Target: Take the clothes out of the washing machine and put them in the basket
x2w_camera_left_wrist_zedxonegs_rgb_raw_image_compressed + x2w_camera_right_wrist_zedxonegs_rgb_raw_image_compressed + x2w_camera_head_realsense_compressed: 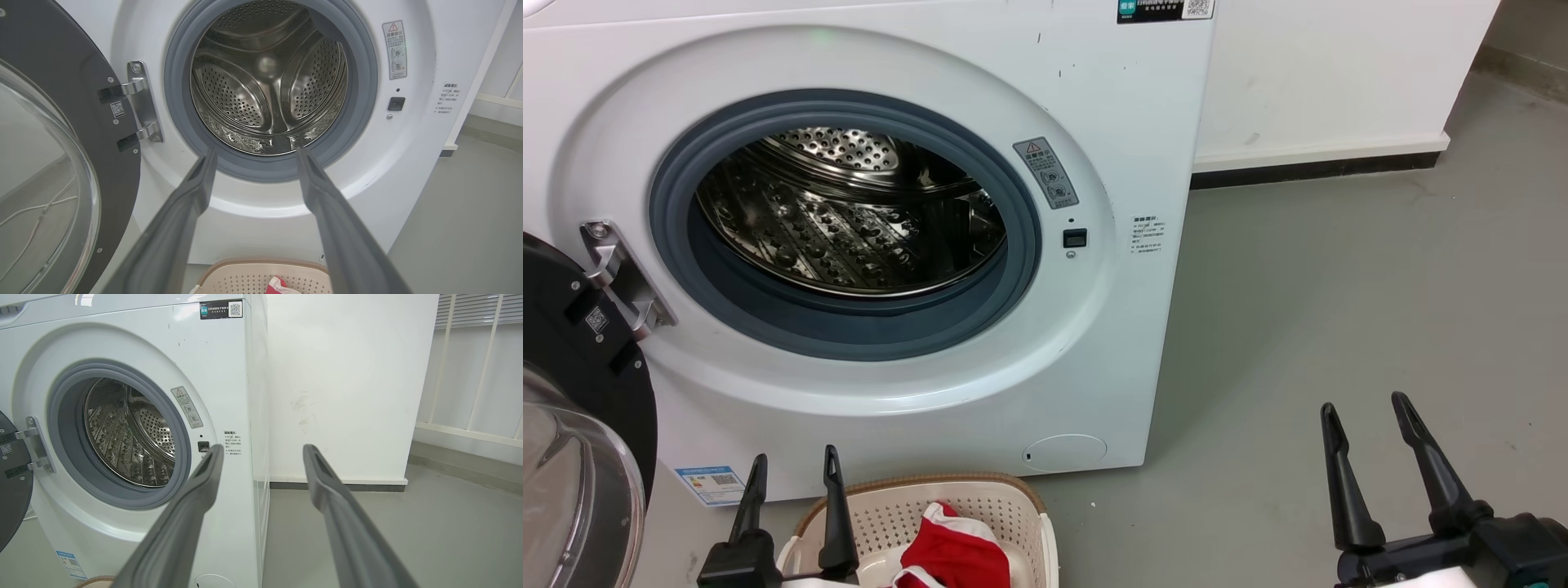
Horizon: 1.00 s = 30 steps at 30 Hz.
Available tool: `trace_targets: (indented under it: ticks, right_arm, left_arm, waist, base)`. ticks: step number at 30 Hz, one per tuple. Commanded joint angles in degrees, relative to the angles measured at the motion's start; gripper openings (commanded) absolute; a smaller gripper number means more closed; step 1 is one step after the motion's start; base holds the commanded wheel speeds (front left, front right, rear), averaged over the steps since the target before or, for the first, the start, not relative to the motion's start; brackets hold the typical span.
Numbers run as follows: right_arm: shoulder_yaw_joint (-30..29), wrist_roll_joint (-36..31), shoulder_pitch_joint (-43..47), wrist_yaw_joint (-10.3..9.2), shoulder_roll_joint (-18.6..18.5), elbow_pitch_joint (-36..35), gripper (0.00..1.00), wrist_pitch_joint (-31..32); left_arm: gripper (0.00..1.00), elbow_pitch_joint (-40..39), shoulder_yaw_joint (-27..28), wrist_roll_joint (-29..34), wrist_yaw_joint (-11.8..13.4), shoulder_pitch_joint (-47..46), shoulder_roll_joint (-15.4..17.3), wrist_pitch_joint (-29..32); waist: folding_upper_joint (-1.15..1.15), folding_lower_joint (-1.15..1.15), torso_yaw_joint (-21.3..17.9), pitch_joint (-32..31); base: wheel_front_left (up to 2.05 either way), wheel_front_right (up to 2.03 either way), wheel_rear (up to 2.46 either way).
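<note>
The basket (1005, 510) and clothes (956, 551) are cut by the bottom edge; sticker (1045, 171) print is illegible

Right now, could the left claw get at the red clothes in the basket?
Probably yes: the left claw is open and empty near the basket, and the clothes lie uncovered inside, with nothing between them.

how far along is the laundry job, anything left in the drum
Done: red clothes lie in the basket in front of the washing machine, whose drum looks bare in both wrist views. In hand: nothing; the left gripper and right gripper are open and empty. Left: seemingly nothing to fetch, though the drum's near bottom edge is partly hidden.
</note>
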Motion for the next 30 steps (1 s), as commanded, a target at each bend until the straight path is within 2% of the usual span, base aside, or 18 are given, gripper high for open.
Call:
trace_targets:
  ticks: [1,10,30]
  right_arm:
    - [-0.19,0.38,1.02,-0.04,0.01,-0.26,1.00,-0.11]
    - [-0.71,0.90,1.45,-0.04,0.01,-0.93,1.00,-0.11]
    - [-0.38,1.35,1.09,-0.04,0.01,-0.28,1.00,-0.11]
  left_arm:
    - [1.00,-1.00,-0.16,-0.34,0.48,0.77,-0.05,-0.15]
    - [1.00,-2.71,-0.35,-0.50,1.10,1.46,-0.06,-0.15]
    - [1.00,-1.62,0.74,0.32,0.05,1.21,-0.06,-0.15]
  waist:
    - [0.00,0.00,-0.03,-0.08]
    - [0.00,0.00,0.02,0.09]
    - [0.00,0.00,0.17,0.36]
  base:
    - [0.00,0.00,0.00]
    - [0.00,0.00,0.00]
    - [0.00,0.00,0.00]
